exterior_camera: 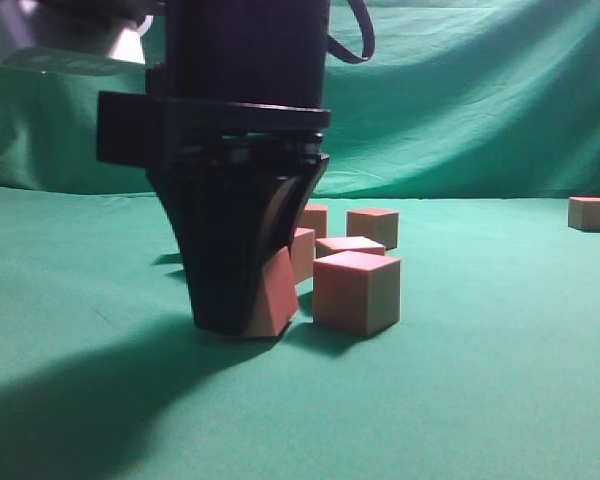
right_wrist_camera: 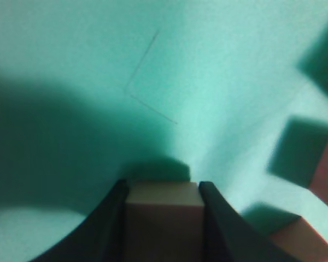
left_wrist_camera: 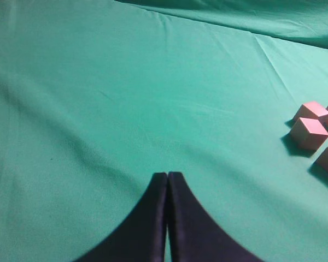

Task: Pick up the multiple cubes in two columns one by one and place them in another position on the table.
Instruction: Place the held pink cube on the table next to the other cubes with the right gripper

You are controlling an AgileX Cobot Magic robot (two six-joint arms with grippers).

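Observation:
My right gripper (exterior_camera: 242, 322) is down at the green table (exterior_camera: 480, 400) and shut on one pinkish-red cube (exterior_camera: 278, 298), which looks tilted between the black fingers. In the right wrist view the cube (right_wrist_camera: 164, 218) fills the gap between the jaws (right_wrist_camera: 163, 188). Several more cubes sit just to its right: a near one (exterior_camera: 355, 290) and others behind (exterior_camera: 373, 225). One cube (exterior_camera: 591, 213) lies alone at the far right. My left gripper (left_wrist_camera: 168, 176) is shut and empty above bare cloth, with cubes (left_wrist_camera: 309, 132) off to its right.
Draped green backdrop cloth (exterior_camera: 480, 100) hangs behind the table. A silvery arm part (exterior_camera: 70, 40) shows at the top left. Two neighbouring cubes (right_wrist_camera: 325, 174) lie close to the right jaw in the right wrist view.

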